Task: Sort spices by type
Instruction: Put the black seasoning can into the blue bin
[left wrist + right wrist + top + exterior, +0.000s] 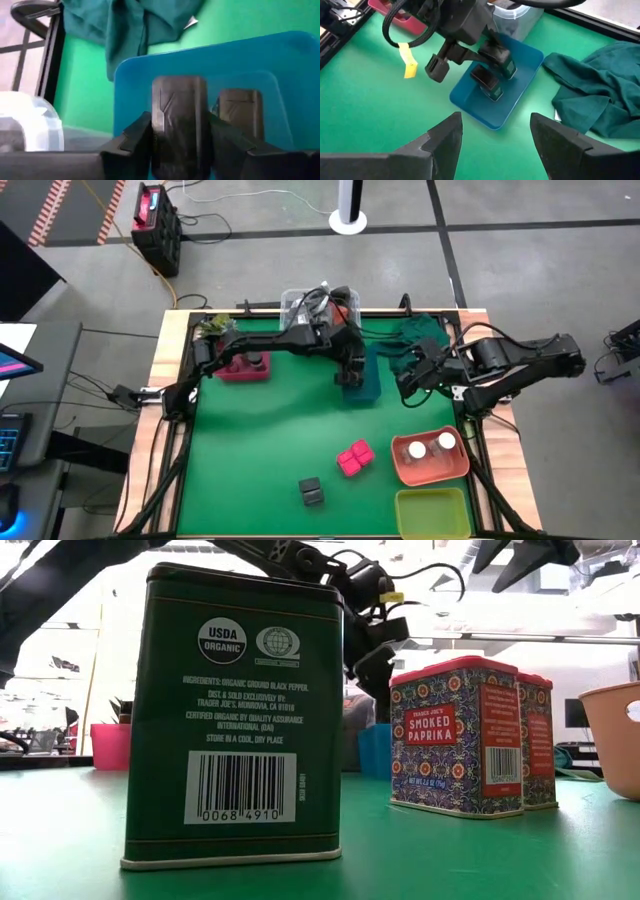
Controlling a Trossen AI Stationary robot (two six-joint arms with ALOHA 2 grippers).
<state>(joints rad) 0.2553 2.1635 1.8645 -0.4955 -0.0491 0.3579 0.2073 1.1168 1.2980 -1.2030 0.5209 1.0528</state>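
Far left on the green counter [260, 450], a pink rectangular plastic tray [236, 370] is sitting with a dark round jar [254, 362] inside it. The left arm is reaching across from there, and its left claw [352, 370] is hanging over the blue rectangular plastic tray [372, 385] at the far middle of the counter. In the left wrist view its fingers [134, 141] are flanking a dark grey rectangular spice box [179, 120] standing upright in that tray; they look to be touching its sides, but whether they are gripping or just letting go is hard to tell. A second dark grey box [239, 112] is standing just beside the first, also in the blue tray.

Behind the blue tray a clear plastic bin of clutter [300, 305] is resting at the counter's far edge.

Near the middle, a further dark grey rectangular box [311, 491] is standing by the near edge, with two bright pink blocks [353, 458] close together just right of it and a little farther back.

Farther right, a crumpled dark green cloth [415, 335] is lying at the far side. The right claw [412, 380] is hovering above the counter near the blue tray, its fingers [442, 140] spread apart and grasping nothing.

At the near right, a salmon-orange plastic tray [430, 472] is holding two white-capped round jars [431, 446], and a yellow-green plastic tray [432, 513] is sitting just nearer.
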